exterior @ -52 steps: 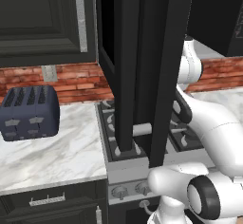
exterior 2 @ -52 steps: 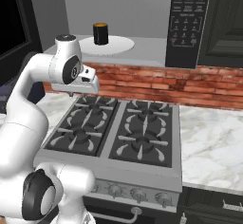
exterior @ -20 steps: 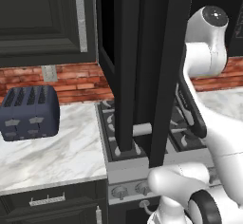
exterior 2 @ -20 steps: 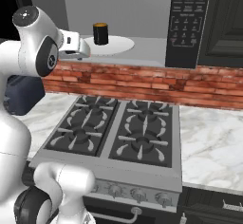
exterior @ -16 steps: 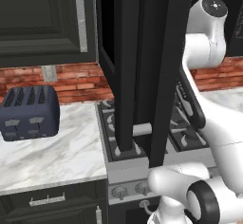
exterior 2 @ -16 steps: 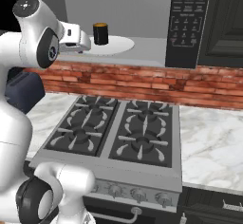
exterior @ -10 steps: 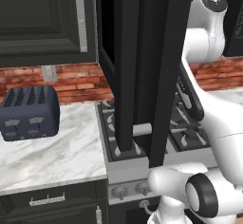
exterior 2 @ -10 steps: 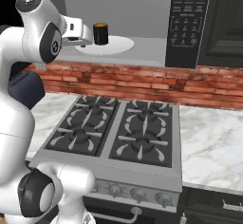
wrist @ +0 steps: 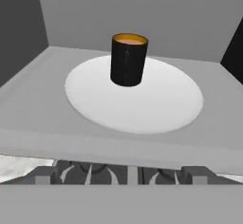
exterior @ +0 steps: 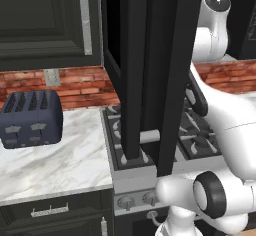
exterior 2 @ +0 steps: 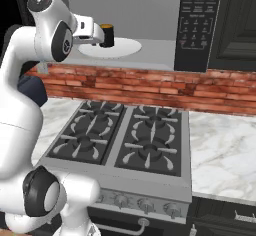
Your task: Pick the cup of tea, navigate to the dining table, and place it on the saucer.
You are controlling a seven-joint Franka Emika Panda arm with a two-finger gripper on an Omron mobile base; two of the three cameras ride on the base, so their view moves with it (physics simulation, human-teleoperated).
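The jaws stand spread wide with nothing between them, at the mouth of the open microwave cavity and aimed inward. In the right base view the gripper (exterior 2: 102, 36) sits at the end of the white arm, level with the cavity floor and just in front of the small black cylindrical cup of tea (exterior 2: 107, 34); from that side the cup is partly overlapped by the hand, so whether they touch cannot be told there. The hand view suggests they are still apart: the cup (wrist: 128, 60) stands upright ahead of the camera, orange-brown liquid showing at its rim, resting towards the back of the white round turntable plate (wrist: 137, 99), with bare plate between it and the front edge. Its handle is not visible from this side.

Below the cavity lies the red brick backsplash (exterior 2: 150, 87), then the steel four-burner gas stove (exterior 2: 125, 142), flanked by the white grey-veined marble counter (exterior 2: 225, 150). In the left base view a dark blue four-slot toaster (exterior: 31, 119) stands on that counter to the left of the stove.

As a judgement, the task is only in its opening step: the reach towards the cup is under way, but no grasp is made. Closing on the cup, lifting it out of the microwave, driving to the dining table and setting it on the saucer all remain.
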